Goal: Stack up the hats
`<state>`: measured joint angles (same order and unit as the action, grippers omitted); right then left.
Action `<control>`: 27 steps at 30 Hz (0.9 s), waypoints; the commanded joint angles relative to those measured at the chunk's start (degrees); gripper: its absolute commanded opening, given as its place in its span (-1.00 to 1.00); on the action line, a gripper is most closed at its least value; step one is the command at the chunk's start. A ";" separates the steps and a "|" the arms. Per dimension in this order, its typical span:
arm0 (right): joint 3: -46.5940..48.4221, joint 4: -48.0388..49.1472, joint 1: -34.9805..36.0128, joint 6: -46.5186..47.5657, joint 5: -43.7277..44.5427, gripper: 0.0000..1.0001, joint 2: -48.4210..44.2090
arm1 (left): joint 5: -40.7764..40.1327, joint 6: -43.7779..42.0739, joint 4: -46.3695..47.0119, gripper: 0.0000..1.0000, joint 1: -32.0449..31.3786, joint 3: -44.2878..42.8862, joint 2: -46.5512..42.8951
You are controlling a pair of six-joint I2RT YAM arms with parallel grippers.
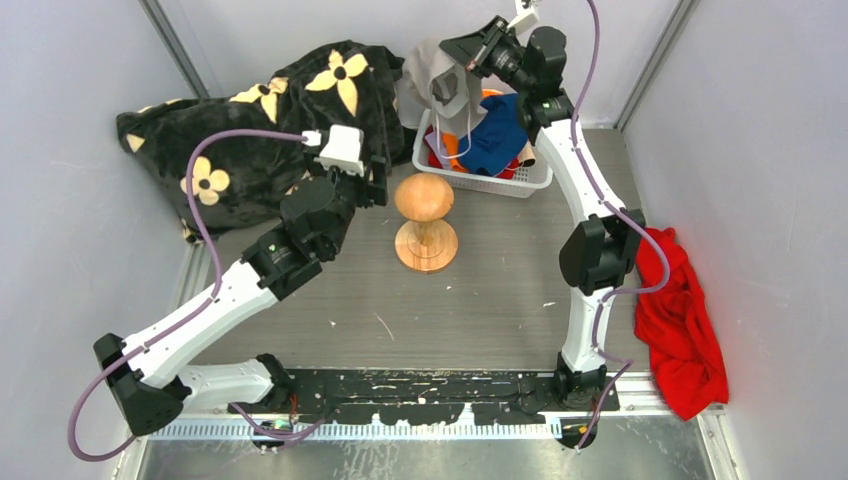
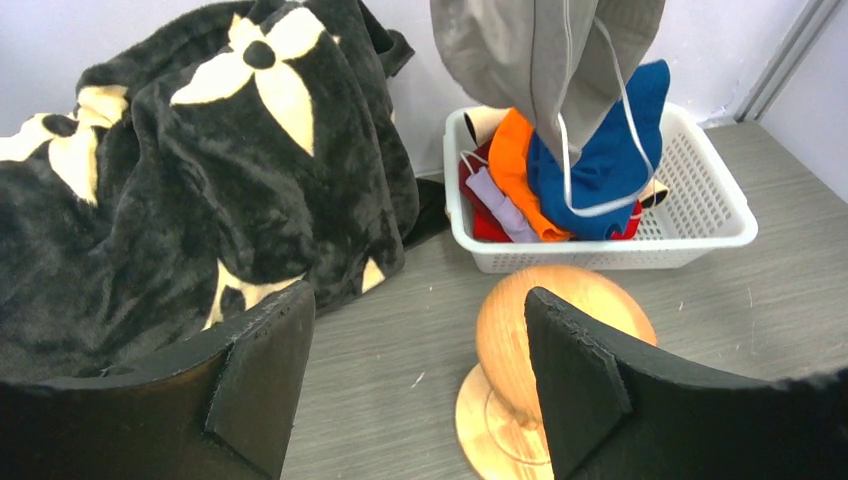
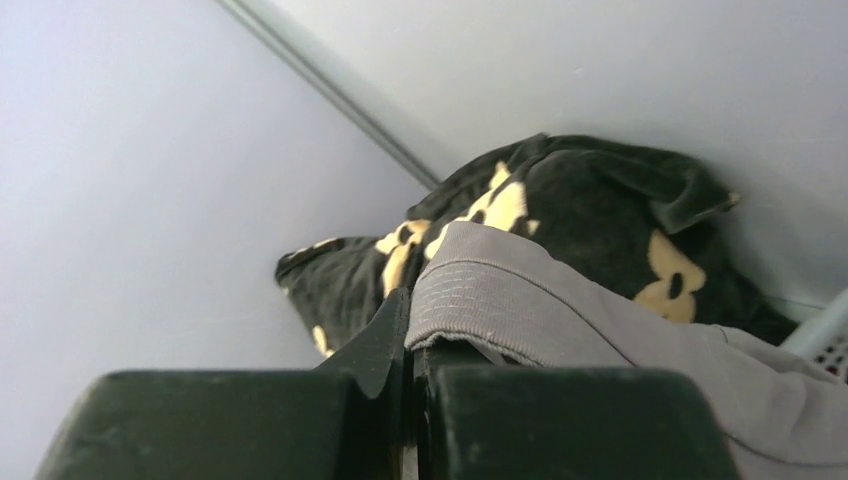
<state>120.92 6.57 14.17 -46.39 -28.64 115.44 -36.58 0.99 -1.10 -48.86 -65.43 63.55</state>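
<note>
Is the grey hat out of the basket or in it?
Out: the grey hat hangs by its brim from the right gripper, above the basket and the blue hat in it.

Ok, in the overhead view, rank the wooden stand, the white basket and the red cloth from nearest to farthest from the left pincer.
1. Wooden stand: just right of the left pincer, in the centre.
2. White basket: farther right and back, by the wall.
3. Red cloth: far right, towards the near side.
</note>
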 commanded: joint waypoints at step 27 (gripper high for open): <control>-22.04 14.29 16.09 -0.31 -10.25 -0.99 -13.81 | 5.14 4.31 -1.48 0.50 9.45 -6.64 -2.65</control>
<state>101.25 15.42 30.39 -47.97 -38.22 107.46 -31.81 4.56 -5.06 -39.83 -72.05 64.12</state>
